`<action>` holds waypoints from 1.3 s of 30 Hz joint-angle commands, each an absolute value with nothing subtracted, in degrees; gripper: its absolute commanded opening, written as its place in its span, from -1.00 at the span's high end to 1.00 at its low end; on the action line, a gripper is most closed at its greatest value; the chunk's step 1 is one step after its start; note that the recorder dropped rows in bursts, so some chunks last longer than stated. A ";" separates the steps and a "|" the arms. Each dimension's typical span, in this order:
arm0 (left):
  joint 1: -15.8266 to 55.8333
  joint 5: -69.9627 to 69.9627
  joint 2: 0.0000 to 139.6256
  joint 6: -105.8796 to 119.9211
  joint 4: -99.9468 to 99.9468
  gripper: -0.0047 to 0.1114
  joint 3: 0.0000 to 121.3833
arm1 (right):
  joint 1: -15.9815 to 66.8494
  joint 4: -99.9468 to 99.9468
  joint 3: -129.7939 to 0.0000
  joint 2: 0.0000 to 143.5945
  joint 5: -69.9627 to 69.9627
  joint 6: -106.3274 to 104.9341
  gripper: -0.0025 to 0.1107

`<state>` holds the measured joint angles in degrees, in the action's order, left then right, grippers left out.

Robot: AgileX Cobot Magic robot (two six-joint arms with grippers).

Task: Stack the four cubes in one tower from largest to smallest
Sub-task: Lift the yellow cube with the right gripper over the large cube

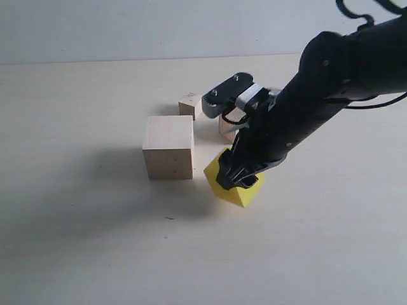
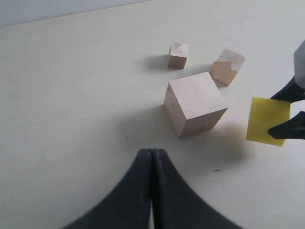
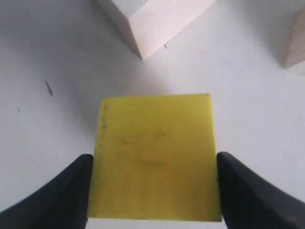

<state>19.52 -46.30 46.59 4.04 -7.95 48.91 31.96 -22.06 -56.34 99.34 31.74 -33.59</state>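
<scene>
My right gripper (image 1: 238, 175) (image 3: 155, 164) is shut on the bright yellow cube (image 1: 247, 194) (image 3: 155, 152), one black finger pressed on each side. The cube sits tilted, low over the table, just right of the large pale wooden cube (image 1: 168, 146) (image 2: 194, 102). Behind them lie the medium wooden cube (image 1: 226, 127) (image 2: 228, 66), partly hidden by the arm, and the tiny wooden cube (image 1: 189, 105) (image 2: 177, 55). All the cubes lie apart, none on another. My left gripper (image 2: 152, 151) is shut and empty, hanging back from the cubes; the exterior view does not show it.
The pale table (image 1: 76, 210) stretches wide to the left and front of the cubes. The right arm (image 1: 331, 82) reaches in from the upper right over the medium cube.
</scene>
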 commanded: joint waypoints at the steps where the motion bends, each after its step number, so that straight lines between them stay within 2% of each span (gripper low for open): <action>1: 19.42 -45.49 46.60 4.22 -8.37 0.92 48.72 | 32.02 -16.28 -56.44 93.21 30.16 -26.51 0.96; 8: 19.42 -45.49 46.60 4.22 -8.37 0.92 48.72 | 32.02 -13.45 -63.42 93.08 29.46 -22.69 0.96; 17: 19.42 -45.49 46.60 4.22 -8.37 0.92 48.72 | 33.43 -16.22 -85.12 102.02 53.59 -16.44 0.96; 24: 19.42 -45.49 46.60 4.22 -8.37 0.92 48.72 | 38.43 -10.60 -93.40 105.93 55.73 -13.67 0.96; 35: 19.42 -46.65 46.60 4.22 -8.37 0.92 48.72 | 39.19 -18.09 -94.17 109.36 56.34 -50.47 0.96; 39: 19.42 -47.44 46.60 4.22 -8.37 0.92 48.72 | 39.19 -19.08 -94.17 109.36 54.02 -53.95 0.96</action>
